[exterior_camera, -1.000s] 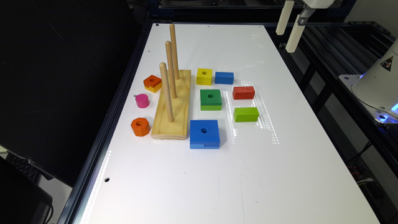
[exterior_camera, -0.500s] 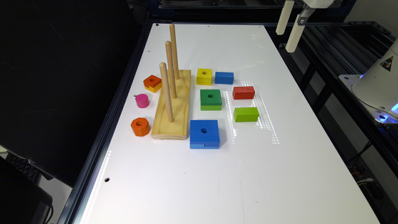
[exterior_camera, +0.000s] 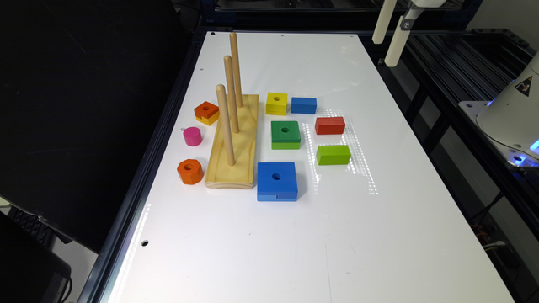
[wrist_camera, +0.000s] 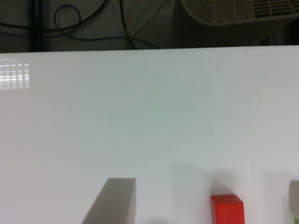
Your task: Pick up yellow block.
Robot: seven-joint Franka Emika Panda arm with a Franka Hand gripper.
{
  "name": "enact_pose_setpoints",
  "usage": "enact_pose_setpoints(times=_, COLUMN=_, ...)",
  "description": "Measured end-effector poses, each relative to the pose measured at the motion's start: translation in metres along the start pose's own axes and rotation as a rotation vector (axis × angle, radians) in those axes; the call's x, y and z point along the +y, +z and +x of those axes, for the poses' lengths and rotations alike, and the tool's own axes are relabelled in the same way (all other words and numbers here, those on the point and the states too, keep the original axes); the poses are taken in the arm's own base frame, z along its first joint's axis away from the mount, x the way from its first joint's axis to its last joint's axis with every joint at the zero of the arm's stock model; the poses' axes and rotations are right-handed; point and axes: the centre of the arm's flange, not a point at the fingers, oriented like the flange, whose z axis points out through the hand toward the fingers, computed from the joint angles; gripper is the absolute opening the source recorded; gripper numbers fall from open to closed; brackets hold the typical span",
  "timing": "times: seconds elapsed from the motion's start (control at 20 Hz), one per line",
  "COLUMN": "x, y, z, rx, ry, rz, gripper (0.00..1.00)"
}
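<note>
The yellow block (exterior_camera: 276,103) sits left of centre in the exterior view, beside the wooden peg stand (exterior_camera: 234,143) and close to the small blue block (exterior_camera: 303,105) (a green square block (exterior_camera: 285,134) lies just below it). The gripper (exterior_camera: 390,29) hangs high at the upper right, well apart from the block, its fingers (wrist_camera: 112,201) spread wide above the white table (exterior_camera: 294,235).

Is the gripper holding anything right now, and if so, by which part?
Nothing is held. The gripper is open above the table's right side; the yellow block sits untouched on the table.
</note>
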Motion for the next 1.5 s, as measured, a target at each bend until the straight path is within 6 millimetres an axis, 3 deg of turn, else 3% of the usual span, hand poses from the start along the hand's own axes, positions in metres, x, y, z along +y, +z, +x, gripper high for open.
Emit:
enact_pose_setpoints(times=0.45, x=-0.013, y=0.004, z=0.026, rx=0.004, ry=0.001, rz=0.003, gripper=1.0)
enact_pose_setpoints(times=0.85, x=-0.014, y=0.002, z=0.035, rx=0.007, ry=0.003, rz=0.004, gripper=1.0)
enact_pose_setpoints(times=1.35, x=-0.034, y=0.006, z=0.072, rx=-0.001, ry=0.001, rz=-0.002, gripper=1.0)
enact_pose_setpoints(times=1.5, x=-0.035, y=0.007, z=0.074, rx=-0.004, ry=0.001, rz=-0.004, gripper=1.0)
